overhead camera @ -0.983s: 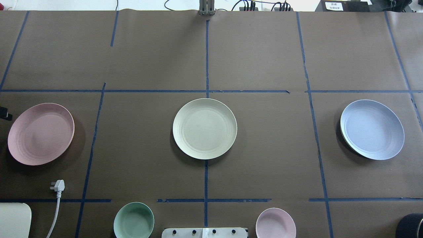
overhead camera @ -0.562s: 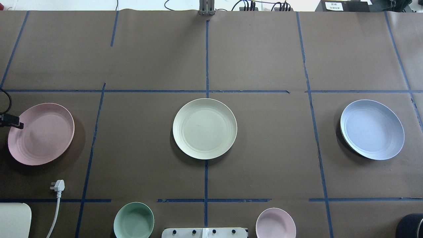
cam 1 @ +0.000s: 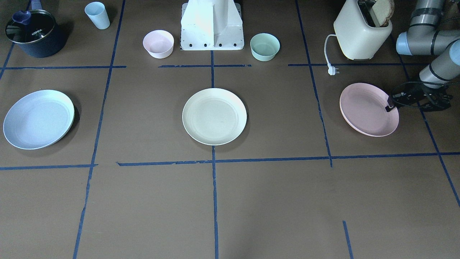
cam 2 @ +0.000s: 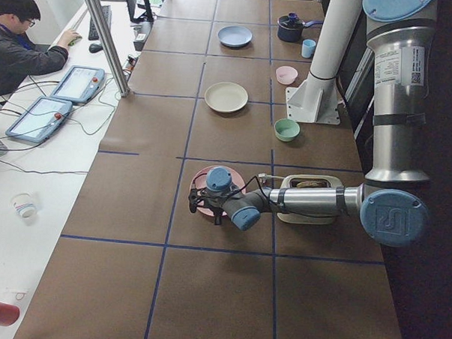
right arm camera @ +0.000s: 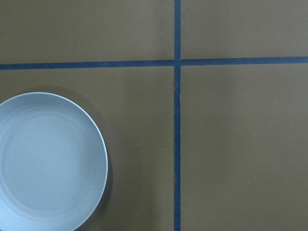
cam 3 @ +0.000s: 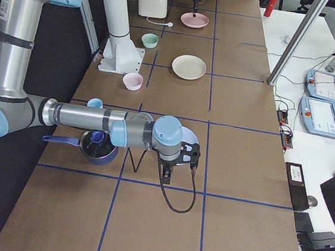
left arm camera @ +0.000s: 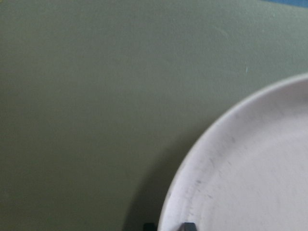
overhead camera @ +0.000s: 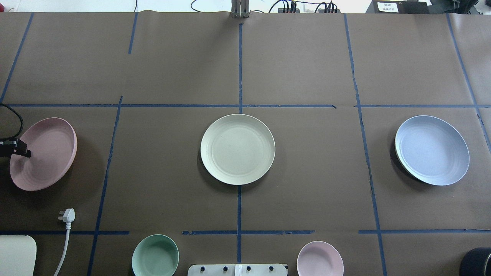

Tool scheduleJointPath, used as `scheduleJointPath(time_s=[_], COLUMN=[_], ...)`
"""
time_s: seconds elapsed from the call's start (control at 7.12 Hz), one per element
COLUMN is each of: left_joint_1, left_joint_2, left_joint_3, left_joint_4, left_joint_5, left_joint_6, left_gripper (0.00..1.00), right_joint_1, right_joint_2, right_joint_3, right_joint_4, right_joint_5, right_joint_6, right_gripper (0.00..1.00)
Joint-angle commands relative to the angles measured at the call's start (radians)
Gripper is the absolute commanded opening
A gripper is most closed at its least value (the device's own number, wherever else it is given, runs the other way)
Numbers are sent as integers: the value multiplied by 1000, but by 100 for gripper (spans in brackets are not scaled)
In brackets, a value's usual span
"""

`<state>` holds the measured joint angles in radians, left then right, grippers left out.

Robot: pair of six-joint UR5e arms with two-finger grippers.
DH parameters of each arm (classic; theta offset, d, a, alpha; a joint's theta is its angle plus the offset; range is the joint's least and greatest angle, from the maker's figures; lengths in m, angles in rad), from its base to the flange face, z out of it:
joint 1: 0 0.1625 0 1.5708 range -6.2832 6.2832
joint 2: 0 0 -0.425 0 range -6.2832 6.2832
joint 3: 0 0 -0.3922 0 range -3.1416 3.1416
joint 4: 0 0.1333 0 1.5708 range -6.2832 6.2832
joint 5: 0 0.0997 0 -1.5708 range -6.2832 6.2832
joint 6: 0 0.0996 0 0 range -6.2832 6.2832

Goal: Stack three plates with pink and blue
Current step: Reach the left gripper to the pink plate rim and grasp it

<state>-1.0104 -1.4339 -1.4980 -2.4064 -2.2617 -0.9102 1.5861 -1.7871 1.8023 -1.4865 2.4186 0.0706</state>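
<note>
The pale pink plate [overhead camera: 46, 153] sits at the table's left with its inner edge raised, so it is tilted. My left gripper [overhead camera: 23, 151] is closing on its rim; in the left wrist view the rim [left arm camera: 202, 159] runs between the two fingertips. The cream-yellow plate [overhead camera: 238, 149] lies flat at the centre. The light blue plate [overhead camera: 431, 150] lies at the right and also shows in the right wrist view [right arm camera: 48, 163]. My right gripper [cam 3: 177, 171] hovers beside the blue plate, seen only from the side; I cannot tell whether it is open.
A toaster [cam 1: 361, 32] with its white plug [overhead camera: 68, 215] stands in front of the pink plate. A mint bowl [overhead camera: 155, 256] and a small pink bowl [overhead camera: 319, 258] flank the robot base [cam 1: 212, 25]. A dark pot [cam 1: 32, 32] and a cup [cam 1: 97, 15] stand in front of the blue plate.
My left gripper moved in onto the pink plate's outer rim and is closing on it. The plate's edge rose, so the plate tilted. The other plates have not moved.
</note>
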Motion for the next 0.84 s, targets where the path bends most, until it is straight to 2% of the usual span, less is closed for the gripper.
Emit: scheduleJointPath(time_s=[0.0, 0.28, 0.42, 0.56, 0.7], left_joint_1=[-26, -51, -100, -159, -178], left_joint_2=[42, 41, 38, 18, -40], left_joint_3=[-62, -61, -65, -73, -89], left_joint_4=[3, 9, 9, 19, 48], left_joint_5=[-59, -105, -169, -277, -304], left_joint_6=[1, 1, -1, -15, -47], left_gripper=[1, 0, 0, 0, 0], right_joint_1=[0, 0, 0, 0, 0], right_joint_2=[0, 0, 2, 2, 2], right_joint_3=[-3, -3, -3, -1, 2], right_joint_4=[0, 0, 0, 0, 2], right_joint_5=[-1, -3, -3, -3, -3], right_joint_6=[0, -2, -2, -2, 0], right_gripper=[100, 100, 100, 100, 100])
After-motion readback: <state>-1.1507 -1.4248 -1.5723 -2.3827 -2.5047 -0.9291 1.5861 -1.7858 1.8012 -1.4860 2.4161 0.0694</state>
